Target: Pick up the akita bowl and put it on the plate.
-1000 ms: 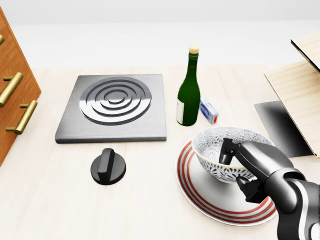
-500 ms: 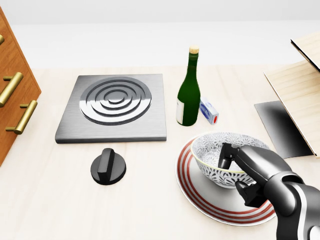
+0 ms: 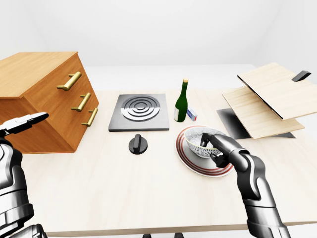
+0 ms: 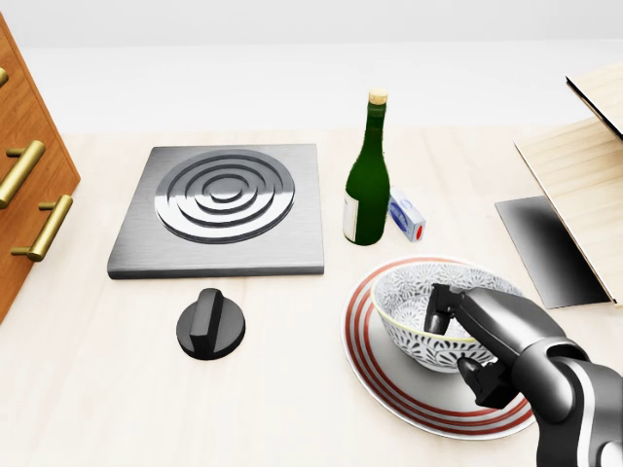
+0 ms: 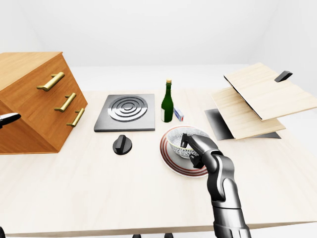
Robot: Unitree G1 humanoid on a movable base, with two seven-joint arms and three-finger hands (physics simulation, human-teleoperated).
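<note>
The akita bowl [image 4: 435, 316], white with a dark pattern, sits on the red-ringed plate [image 4: 389, 384] at the lower right of the head view, tilted away from the robot. The right hand [image 4: 472, 336] grips the bowl's right rim: one finger [image 4: 437, 309] reaches over the rim into the bowl, and another [image 4: 479, 381] presses the outer wall below. The fingers are closed on the rim.

The left hand [image 3: 22, 123] is at the far left of the left-eye view, well apart from the bowl, beside the wooden drawer cabinet [image 3: 44, 99]; its fingers look extended.

Above the plate in the head view stand a green bottle [image 4: 368, 180] and, just beside it, a small white-and-blue box [image 4: 407, 216]. A square stove plate [image 4: 222, 206] and a black knob [image 4: 210, 326] lie to the left on the table [image 4: 146, 409].
</note>
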